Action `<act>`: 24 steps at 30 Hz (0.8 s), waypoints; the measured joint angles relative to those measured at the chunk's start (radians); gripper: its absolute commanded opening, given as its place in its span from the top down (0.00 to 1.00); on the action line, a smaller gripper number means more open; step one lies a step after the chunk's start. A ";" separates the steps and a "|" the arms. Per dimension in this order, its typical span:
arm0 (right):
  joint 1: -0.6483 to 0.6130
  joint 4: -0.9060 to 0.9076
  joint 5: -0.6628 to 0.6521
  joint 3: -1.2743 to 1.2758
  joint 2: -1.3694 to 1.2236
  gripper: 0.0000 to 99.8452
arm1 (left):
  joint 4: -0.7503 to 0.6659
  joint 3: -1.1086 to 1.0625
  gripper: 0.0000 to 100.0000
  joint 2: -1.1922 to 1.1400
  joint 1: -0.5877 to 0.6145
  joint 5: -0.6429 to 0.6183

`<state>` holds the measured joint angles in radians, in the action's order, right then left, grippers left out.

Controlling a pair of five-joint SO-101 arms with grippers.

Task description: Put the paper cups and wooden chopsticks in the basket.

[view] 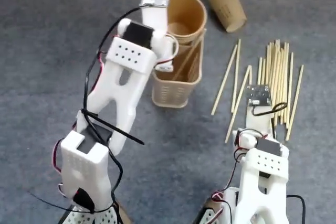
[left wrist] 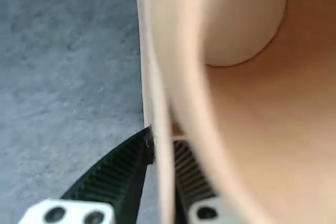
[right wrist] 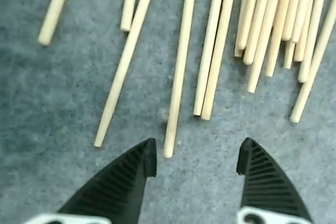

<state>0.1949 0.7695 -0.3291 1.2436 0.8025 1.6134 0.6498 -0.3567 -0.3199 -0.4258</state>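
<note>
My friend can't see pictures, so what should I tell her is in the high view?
The left end effector grips the left rim of a tan basket on grey carpet, with a paper cup at the basket's far end. A second cup lies tipped over behind, and the open right end effector hangs above loose chopsticks.

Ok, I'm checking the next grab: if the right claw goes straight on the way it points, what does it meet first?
Probably the chopstick whose near end lies just ahead of the open right claw, flat on the grey mat. Height above the mat is unclear, so it may touch mat first.
</note>
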 measured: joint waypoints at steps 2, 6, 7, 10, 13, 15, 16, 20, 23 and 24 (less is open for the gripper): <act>0.000 0.000 0.000 0.000 0.000 0.75 | -0.014 0.000 1.00 0.000 -0.014 -0.011; 0.000 0.000 0.000 0.000 0.000 0.75 | -0.023 0.002 0.99 -0.066 -0.014 -0.020; 0.000 0.000 0.000 0.000 0.000 0.75 | -0.023 0.003 0.98 -0.092 -0.011 -0.020; 0.000 0.000 0.000 0.000 0.000 0.75 | -0.023 0.023 0.87 -0.132 -0.009 -0.023; 0.000 0.000 0.000 0.000 0.000 0.75 | -0.034 0.043 0.74 -0.149 -0.009 -0.017; 0.000 0.000 0.000 0.000 0.000 0.75 | -0.026 0.051 0.71 -0.152 -0.009 -0.017; 0.000 0.000 0.000 0.000 0.000 0.75 | -0.029 0.063 0.71 -0.153 -0.008 -0.012; 0.000 0.000 0.000 0.000 0.000 0.75 | 0.018 0.157 0.74 -0.158 -0.009 0.081; 0.000 0.000 0.000 0.000 0.000 0.75 | 0.086 0.284 0.75 -0.158 -0.011 0.147; 0.000 0.000 0.000 0.000 0.000 0.75 | 0.106 0.328 0.75 -0.158 -0.011 0.166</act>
<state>0.1949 0.7695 -0.3291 1.2436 0.8025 1.7192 0.9782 -0.5148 -0.3307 -0.2601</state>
